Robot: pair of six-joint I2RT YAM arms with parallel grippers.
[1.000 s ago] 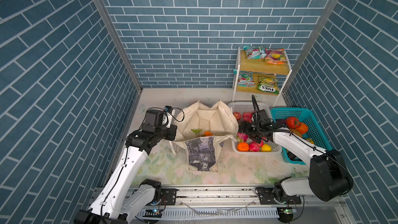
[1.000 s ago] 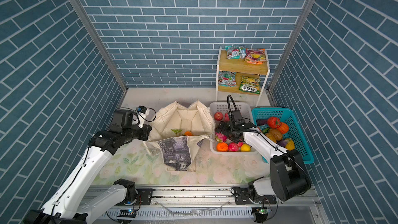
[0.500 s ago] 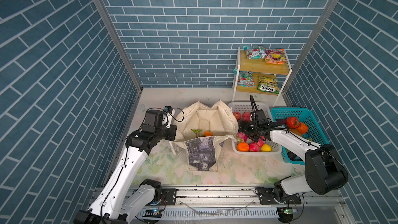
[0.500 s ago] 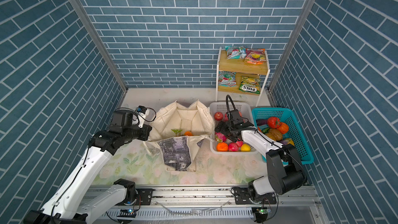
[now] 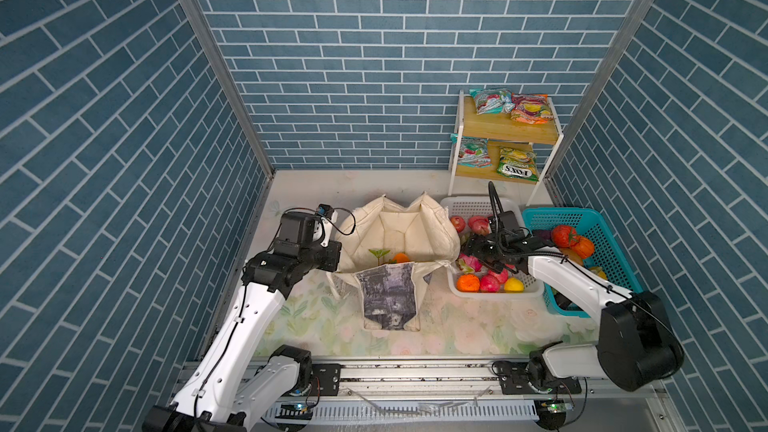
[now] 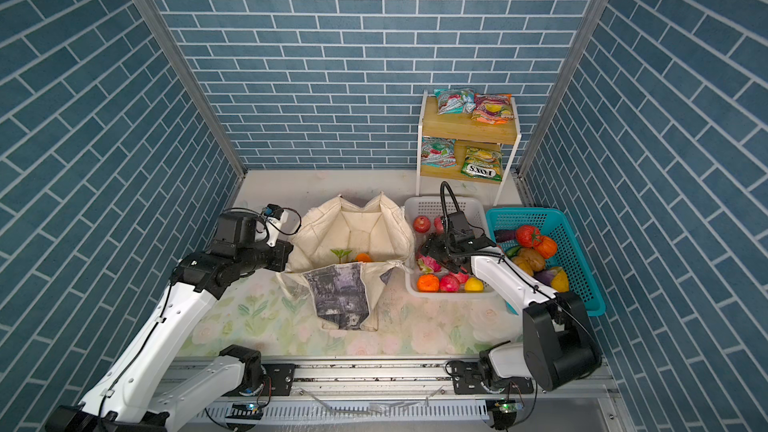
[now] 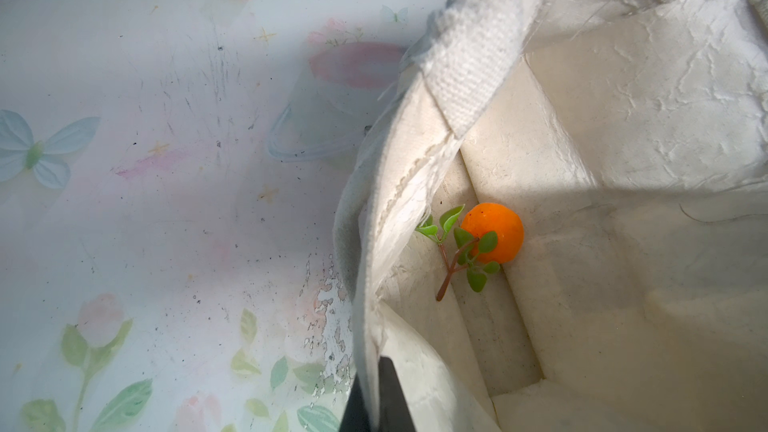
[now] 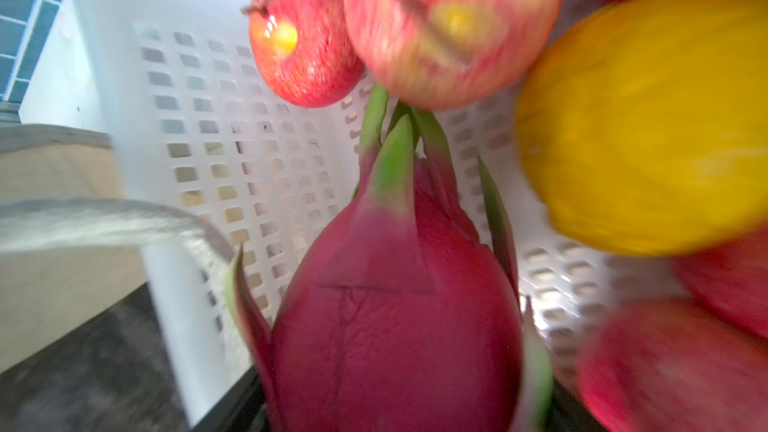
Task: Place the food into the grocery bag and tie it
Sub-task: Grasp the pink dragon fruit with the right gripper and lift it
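Observation:
The grocery bag (image 5: 399, 222) (image 6: 361, 222) stands open mid-table, with an orange (image 5: 400, 257) (image 7: 494, 234) and a green leafy sprig (image 7: 453, 243) on its bottom. My left gripper (image 5: 334, 261) (image 7: 376, 367) is shut on the bag's left rim. More food lies in the white basket (image 5: 469, 203). There my right gripper (image 5: 471, 257) (image 8: 399, 409) is down over a pink dragon fruit (image 6: 428, 264) (image 8: 395, 305), which lies between the open jaws with a finger close on either side. Two red apples (image 8: 303, 43) and a yellow fruit (image 8: 644, 118) lie just beyond it.
A teal basket (image 5: 582, 216) of toy vegetables stands at the right, against the white basket. A small wooden shelf (image 5: 511, 130) at the back right carries several snack packets (image 5: 492, 101). Brick-patterned walls close in three sides; the floral mat (image 5: 457, 326) lies in front.
My right gripper has dropped lower into the white basket, onto the dragon fruit, and its jaws have narrowed. The left gripper and the bag have stayed put.

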